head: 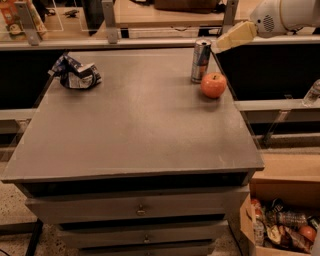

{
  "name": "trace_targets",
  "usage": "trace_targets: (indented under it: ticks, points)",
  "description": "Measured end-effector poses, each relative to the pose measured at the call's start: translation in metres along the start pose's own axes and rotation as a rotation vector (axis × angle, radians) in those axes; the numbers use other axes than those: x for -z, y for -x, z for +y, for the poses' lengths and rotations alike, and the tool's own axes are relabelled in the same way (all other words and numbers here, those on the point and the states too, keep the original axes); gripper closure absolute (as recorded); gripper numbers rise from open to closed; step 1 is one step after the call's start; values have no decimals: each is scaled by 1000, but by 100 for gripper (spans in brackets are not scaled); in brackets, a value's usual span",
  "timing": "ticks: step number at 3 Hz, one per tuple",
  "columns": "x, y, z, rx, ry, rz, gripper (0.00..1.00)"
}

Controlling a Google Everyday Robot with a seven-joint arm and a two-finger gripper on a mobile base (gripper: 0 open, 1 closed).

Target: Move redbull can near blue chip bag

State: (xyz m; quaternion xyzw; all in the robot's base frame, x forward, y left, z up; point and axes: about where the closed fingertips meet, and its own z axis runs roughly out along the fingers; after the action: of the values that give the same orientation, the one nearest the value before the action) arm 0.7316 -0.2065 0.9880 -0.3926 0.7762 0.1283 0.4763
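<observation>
The redbull can (200, 60) stands upright at the far right of the grey table (135, 125), just behind a red-orange apple (213, 85). The blue chip bag (76, 74) lies crumpled at the far left of the table. My gripper (220, 46) comes in from the upper right on a white arm (285, 15). Its pale tip hangs just right of the can's top, close to it and above the table's far right edge.
The table has drawers (140, 210) below its front edge. A cardboard box (280, 225) of snacks stands on the floor at the lower right. A counter with posts (110, 20) runs behind the table. A clear bottle (312, 92) sits at the right edge.
</observation>
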Motion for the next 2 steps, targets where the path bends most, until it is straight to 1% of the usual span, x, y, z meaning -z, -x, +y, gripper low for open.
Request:
trace_targets:
  ticks: [1, 2]
  points:
    - [-18, -13, -1, -42, 32, -26, 0]
    - [-39, -23, 1, -65, 59, -45, 0]
